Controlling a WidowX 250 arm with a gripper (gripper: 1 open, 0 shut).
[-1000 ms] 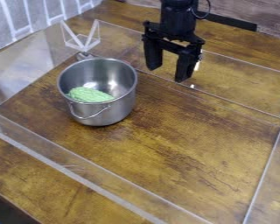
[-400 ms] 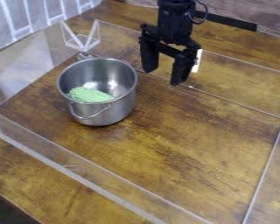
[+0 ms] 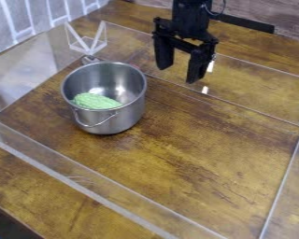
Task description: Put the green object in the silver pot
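The arm above the claw [image 3: 183, 63] is cut off by the top edge of the view, so only its black lower housing is seen. The claw is held with its two dark fingers [image 3: 167, 54] pointing down and spread apart, nothing gripped between them; whether the fingertips touch the bench [image 3: 202, 159] or hang above it cannot be told from this single angle. The green object [image 3: 94, 100] is found well to the lower left of the claw, lying on the floor of the silver pot [image 3: 106, 96]. Its lower edge is partly hidden by the pot's near wall, and its surface texture is bumpy. It lies flat, with its long axis running from the pot's left side down towards the right, roughly across the view. The pot's looped handle [image 3: 98, 118] is seen folded against the near wall, on the side away from the claw. A clear plastic barrier [image 3: 64, 173] surrounds the work area, and its edges are hard to trace where reflections wash them out.
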